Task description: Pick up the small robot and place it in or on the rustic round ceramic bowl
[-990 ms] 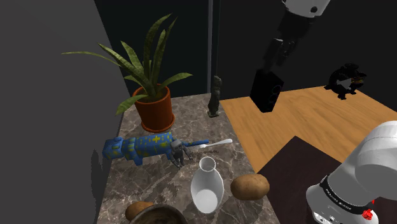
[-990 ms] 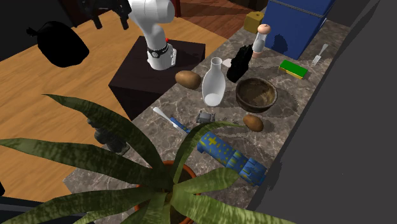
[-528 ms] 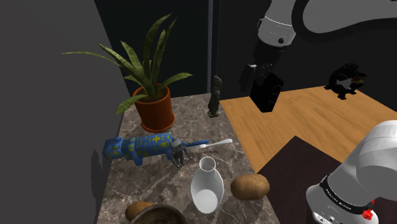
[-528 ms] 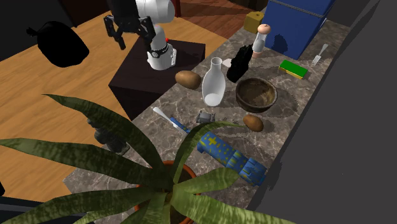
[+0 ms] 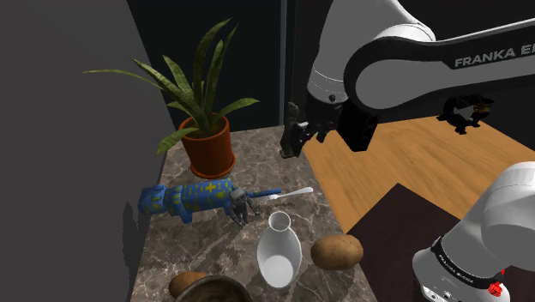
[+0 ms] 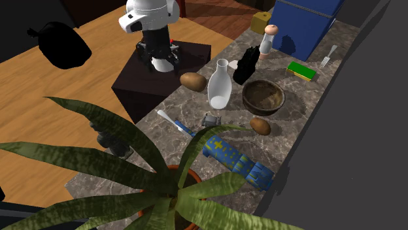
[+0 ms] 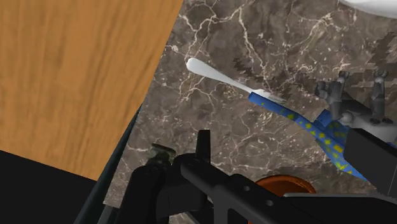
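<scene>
The small grey robot (image 5: 241,207) stands on the marble counter (image 5: 257,163) between a blue patterned toy (image 5: 188,198) and a white toothbrush (image 5: 287,194). It also appears in the second exterior view as the small robot (image 6: 210,120) and in the wrist view as the small robot (image 7: 354,100). The brown round bowl (image 6: 263,97) sits further along the counter, and its rim (image 5: 211,289) shows at the shoulder view's lower edge. My gripper (image 5: 296,137) hangs open and holds nothing. It is above the counter's far edge, well off from the robot.
A dark figurine (image 5: 292,116) stands just behind the gripper. A potted plant (image 5: 208,146), a white vase (image 5: 279,249) and a potato (image 5: 336,250) crowd the counter. Near the bowl lie another potato (image 6: 260,125), a black glove-like object (image 6: 246,65) and a green sponge (image 6: 301,70).
The arm has swung down and toward the shoulder view's left, from high over the wooden floor to the counter's far edge. The gripper stays open. Nothing on the counter has moved.
</scene>
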